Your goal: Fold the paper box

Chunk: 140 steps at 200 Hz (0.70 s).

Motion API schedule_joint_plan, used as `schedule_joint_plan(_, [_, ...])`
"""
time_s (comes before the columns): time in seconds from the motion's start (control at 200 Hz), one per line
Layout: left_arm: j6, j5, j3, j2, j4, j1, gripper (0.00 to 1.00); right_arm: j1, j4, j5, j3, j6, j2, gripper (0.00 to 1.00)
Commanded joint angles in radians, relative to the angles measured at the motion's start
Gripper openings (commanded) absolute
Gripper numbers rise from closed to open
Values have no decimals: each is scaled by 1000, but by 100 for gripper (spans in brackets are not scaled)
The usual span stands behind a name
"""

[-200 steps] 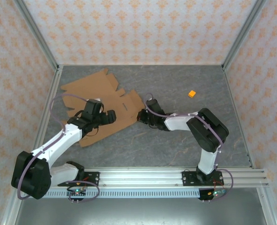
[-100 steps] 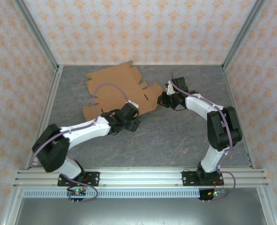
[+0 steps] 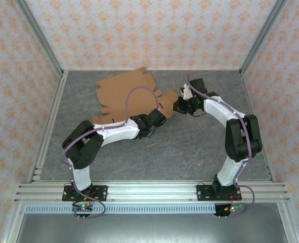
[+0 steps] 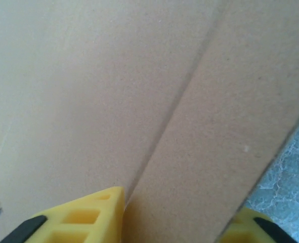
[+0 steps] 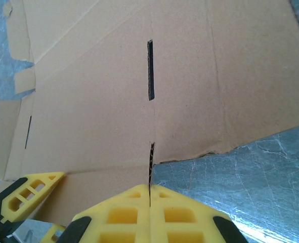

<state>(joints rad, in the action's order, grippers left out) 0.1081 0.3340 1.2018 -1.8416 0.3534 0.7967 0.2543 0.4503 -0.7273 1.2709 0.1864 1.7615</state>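
Pinching the right edge of the flat paper box (image 3: 129,93), which lies slightly left of centre on the table (image 3: 189,147), the right gripper (image 5: 150,188) clamps tight, likely anchoring it, while the left gripper (image 4: 174,212) straddles a near flap, its grip unclear.

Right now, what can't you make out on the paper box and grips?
- Left gripper hold: left wrist view, fingers cut off at the bottom edge, paper box too close.
- Box's near edge: top view, left arm covers it.
- Box's far flaps: right wrist view, cut off by frame edges.
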Motion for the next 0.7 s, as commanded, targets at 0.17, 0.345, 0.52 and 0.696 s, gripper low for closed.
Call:
schedule_joint_plan(0.17, [-132,30,132,17,155,-2,11,-30,14,37,70,51,-36,39])
schedule_joint_plan(0.345, [-326,-14,322,10,349,-39,6,-67,-46,145,-7,127,-252,59])
schedule_joint_plan(0.52, [-525,-230,490,-14,433,-126,3,-36,-115,247,-195,180,-492,62])
schedule_joint_plan(0.696, [-779,-439,586,-44,372,-185,7,67,-136,320,-322,149,-683,69])
